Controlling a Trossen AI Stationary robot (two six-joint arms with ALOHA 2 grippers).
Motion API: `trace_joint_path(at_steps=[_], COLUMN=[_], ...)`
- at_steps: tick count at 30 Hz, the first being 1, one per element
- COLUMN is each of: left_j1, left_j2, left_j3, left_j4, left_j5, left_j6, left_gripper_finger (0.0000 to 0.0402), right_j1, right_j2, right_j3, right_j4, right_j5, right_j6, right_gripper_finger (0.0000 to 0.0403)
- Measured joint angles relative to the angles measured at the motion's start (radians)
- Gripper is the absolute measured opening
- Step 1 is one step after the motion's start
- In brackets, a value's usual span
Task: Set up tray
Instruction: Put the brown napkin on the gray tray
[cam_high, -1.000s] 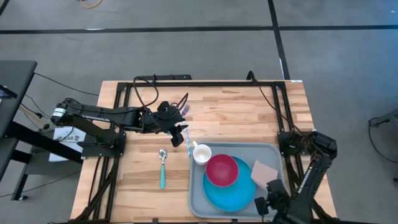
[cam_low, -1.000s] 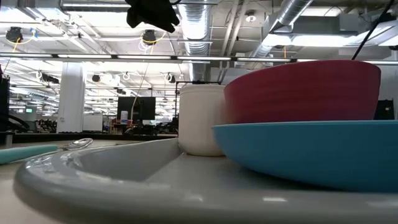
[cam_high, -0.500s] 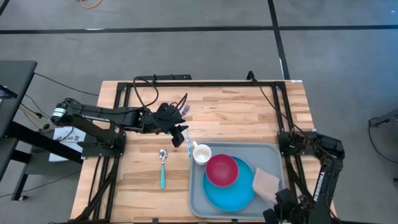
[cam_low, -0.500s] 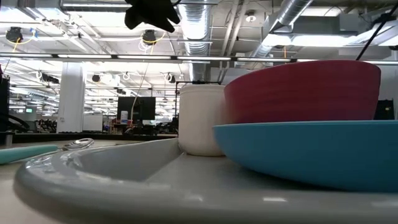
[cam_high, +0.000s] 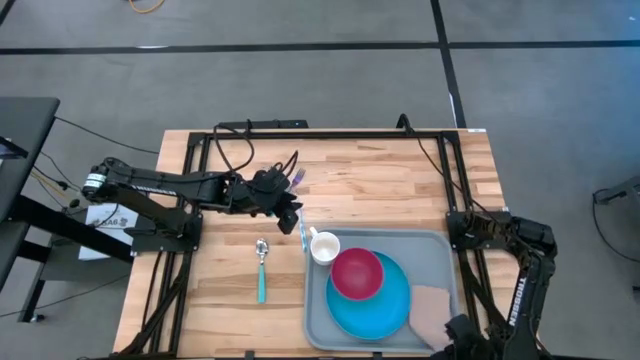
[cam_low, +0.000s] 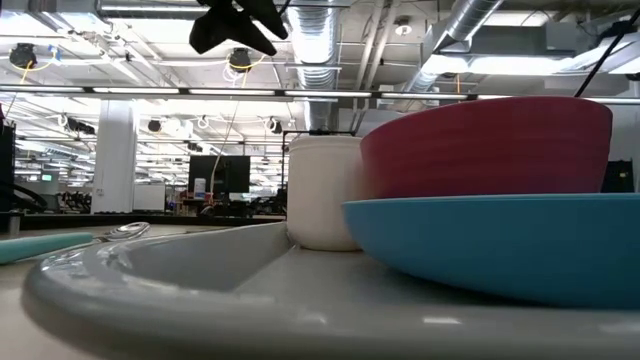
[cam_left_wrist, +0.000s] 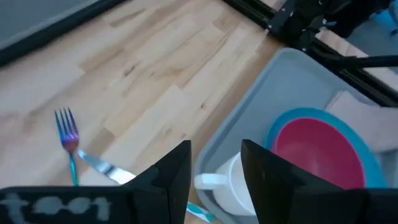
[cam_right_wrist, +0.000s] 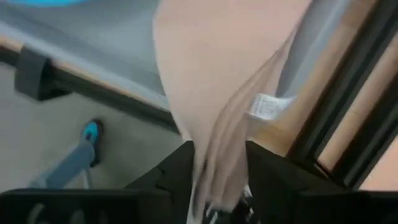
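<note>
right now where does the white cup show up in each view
High view: the white cup stands in the tray's far left corner.
Low view: centre, left of the red bowl.
Left wrist view: bottom centre, partly behind the left gripper.
Right wrist view: not in it.
Shared landmark: the red bowl beside it, on the blue plate.

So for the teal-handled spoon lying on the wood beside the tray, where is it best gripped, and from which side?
Grip the spoon midway along its straight teal handle, coming straight down with the fingers across its width. It lies flat on bare wood, clear of the tray, bowl end toward the far edge. The left gripper hovers nearest.
</note>
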Motion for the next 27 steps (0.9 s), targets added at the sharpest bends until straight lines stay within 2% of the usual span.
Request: trace_joint_path(at_steps=[5,11,17,21,23,27], left_j1=[0.000,-0.008,-0.024,-0.028,-0.028,-0.028], left_j2=[0.000,0.000,0.000,0.000,0.000,0.000], left_j3=[0.000,0.000,0.000,0.000,0.000,0.000], left_j4=[0.017,0.017,0.017,0.018,0.018,0.021], left_j5=[-0.022,-0.024,-0.022,-0.022,-0.023,-0.025], left_j6=[-0.175,-0.232,-0.298,-0.306,-0.307,-0.307], left_gripper_finger=[0.0127,0.0127,0.0127,0.0127,0.0127,0.0127], right_j1=[0.011,0.003,0.002,-0.017,-0.019,-0.068], right_j2=[0.000,0.000,-0.002,-0.006,-0.008,-0.005], right_j3=[0.000,0.000,0.031,0.047,0.045,-0.027], right_j4=[-0.003,0.010,-0.076,-0.254,-0.284,-0.207], right_j5=[0.104,-0.027,-0.026,-0.010,0.053,0.167], right_j6=[0.019,-0.132,-0.129,-0.129,-0.139,-0.224], right_gripper_finger=[0.0159,0.0185,0.0199,0.0204,0.0205,0.0201])
